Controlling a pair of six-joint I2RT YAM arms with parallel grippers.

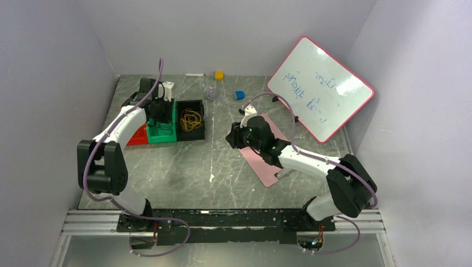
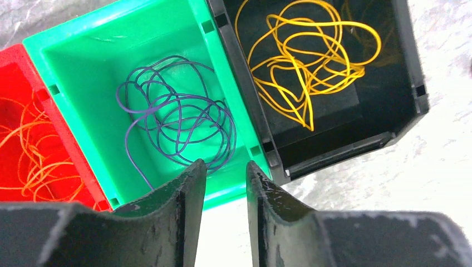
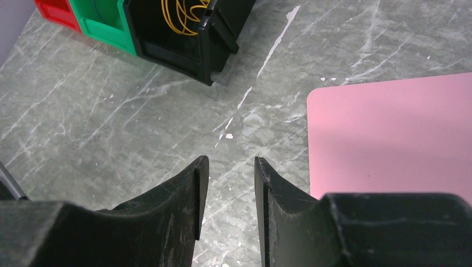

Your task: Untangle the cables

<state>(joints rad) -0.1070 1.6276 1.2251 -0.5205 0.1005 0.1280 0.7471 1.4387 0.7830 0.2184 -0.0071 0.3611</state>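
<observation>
Three bins stand side by side at the back left. The yellow cable (image 2: 303,61) lies coiled in the black bin (image 2: 406,67), the dark blue cable (image 2: 181,119) in the green bin (image 2: 83,61), and the orange-red cable (image 2: 30,153) in the red bin (image 2: 22,58). My left gripper (image 2: 225,169) is open and empty, just above the green bin's near rim. My right gripper (image 3: 229,167) is open and empty over bare table, left of the pink mat (image 3: 389,139). In the top view the yellow cable (image 1: 191,119) shows in the black bin (image 1: 200,105); my left gripper (image 1: 158,111) covers part of the green bin.
A tilted whiteboard (image 1: 320,89) leans at the back right. A yellow object (image 1: 219,75), a blue object (image 1: 239,95), a small clear ball (image 1: 210,93) and a white pen (image 1: 193,74) lie near the back wall. The pink mat (image 1: 267,161) lies under the right arm.
</observation>
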